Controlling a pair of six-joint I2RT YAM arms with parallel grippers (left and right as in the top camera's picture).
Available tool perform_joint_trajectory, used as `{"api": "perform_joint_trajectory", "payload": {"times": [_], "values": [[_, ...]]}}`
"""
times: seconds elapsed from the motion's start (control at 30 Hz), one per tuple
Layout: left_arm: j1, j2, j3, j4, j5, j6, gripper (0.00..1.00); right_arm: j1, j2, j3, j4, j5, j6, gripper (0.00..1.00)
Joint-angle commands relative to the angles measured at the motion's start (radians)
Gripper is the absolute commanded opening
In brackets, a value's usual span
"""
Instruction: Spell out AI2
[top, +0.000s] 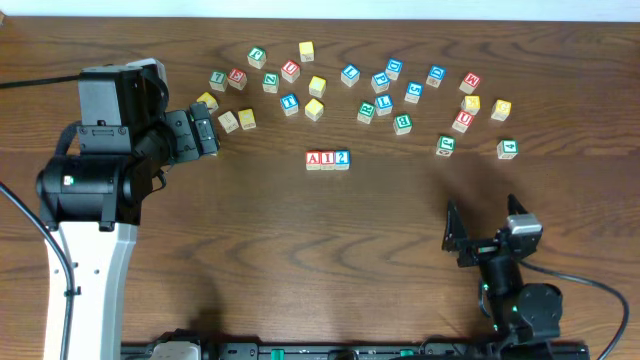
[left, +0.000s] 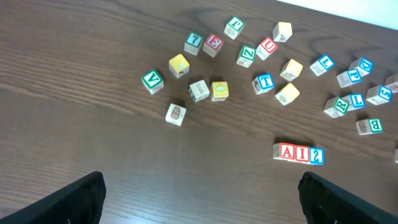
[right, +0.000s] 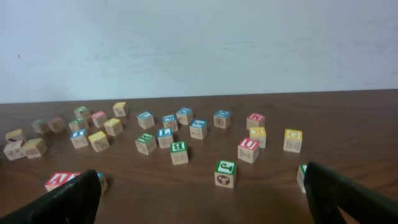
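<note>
Three wooden letter blocks stand touching in a row at the table's middle: a red A (top: 314, 160), a red I (top: 328, 160) and a blue 2 (top: 342, 159). The row also shows in the left wrist view (left: 299, 153), and its left end shows in the right wrist view (right: 60, 180). My left gripper (top: 205, 130) (left: 202, 205) is open and empty, at the left, well away from the row. My right gripper (top: 487, 228) (right: 202, 199) is open and empty near the front right.
Several loose letter blocks lie scattered across the back of the table, from a yellow block (top: 207, 101) at the left to a green block (top: 507, 149) at the right. A green J block (right: 225, 173) lies closest ahead of my right gripper.
</note>
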Motion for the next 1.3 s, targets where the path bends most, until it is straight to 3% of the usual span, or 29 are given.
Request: {"api": "perform_joint_trajectory", "payload": {"times": [0.0,0.23,1.27], "values": [[0.003,0.005,0.014,0.002,-0.013,0.006,0.98,-0.003,-0.053,-0.058,0.014,-0.003,-0.013,0.99],[0.003,0.005,0.014,0.002,-0.013,0.006,0.98,-0.002,-0.053,-0.057,-0.052,0.013,-0.013,0.99],[0.003,0.005,0.014,0.002,-0.013,0.006,0.98,-0.002,-0.052,-0.057,-0.049,0.012,-0.013,0.99]]}}
